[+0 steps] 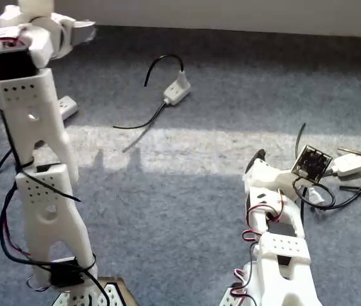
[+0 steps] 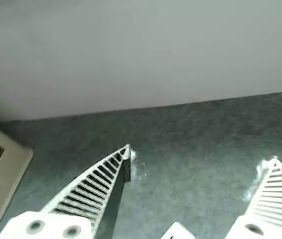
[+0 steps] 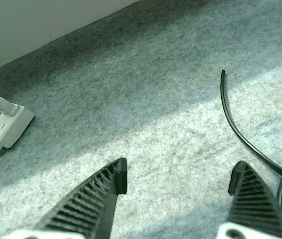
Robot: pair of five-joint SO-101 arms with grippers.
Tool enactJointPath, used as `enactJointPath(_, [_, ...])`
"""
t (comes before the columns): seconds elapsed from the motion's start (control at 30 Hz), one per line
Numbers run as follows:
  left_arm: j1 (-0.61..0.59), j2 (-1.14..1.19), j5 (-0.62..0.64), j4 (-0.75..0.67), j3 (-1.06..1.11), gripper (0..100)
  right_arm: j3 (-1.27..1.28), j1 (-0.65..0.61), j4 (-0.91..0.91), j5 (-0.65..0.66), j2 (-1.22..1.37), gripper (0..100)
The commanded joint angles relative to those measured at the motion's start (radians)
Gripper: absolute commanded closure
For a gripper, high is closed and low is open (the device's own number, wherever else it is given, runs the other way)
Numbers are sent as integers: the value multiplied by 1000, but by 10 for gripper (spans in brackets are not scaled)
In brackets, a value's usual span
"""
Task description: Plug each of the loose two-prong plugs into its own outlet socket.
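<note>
Grey carpet (image 1: 168,223), sunlit band (image 1: 187,150) across; pale wall (image 1: 231,9) behind; outlet socket (image 1: 176,93) mid-floor

Rough, fuzzy grey felt-like carpet (image 3: 171,99) lies under the right pincer (image 3: 181,167), whose 2 black fingers (image 3: 96,199) are matt, ribbed plastic. Beside it, a thin black cable (image 3: 235,127) looks smooth. The left pincer (image 2: 200,154) has 2 white fingers (image 2: 91,184) of ribbed plastic; ahead of it, a plain white wall (image 2: 131,59) looks smooth and matt.
</note>
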Motion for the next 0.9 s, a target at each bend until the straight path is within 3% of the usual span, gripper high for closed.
enactJointPath(0.0, [-134,-25,-107,34,31,618,-10,2,1,14,-2,674])
enactJointPath(0.23, [-229,137,-413,44,84,618,-10,2,1,14,-2,674])
enactJointPath(0.37, [-272,220,-486,46,84,618,-10,2,1,14,-2,674])
enactJointPath(0.47, [-318,260,-474,44,84,618,-10,-4,1,14,-2,674])
enactJointPath(0.63, [-381,321,-235,106,84,618,-10,-27,1,14,-2,674])
enactJointPath(0.87, [-387,394,-89,247,82,618,-10,-25,1,14,-2,674])
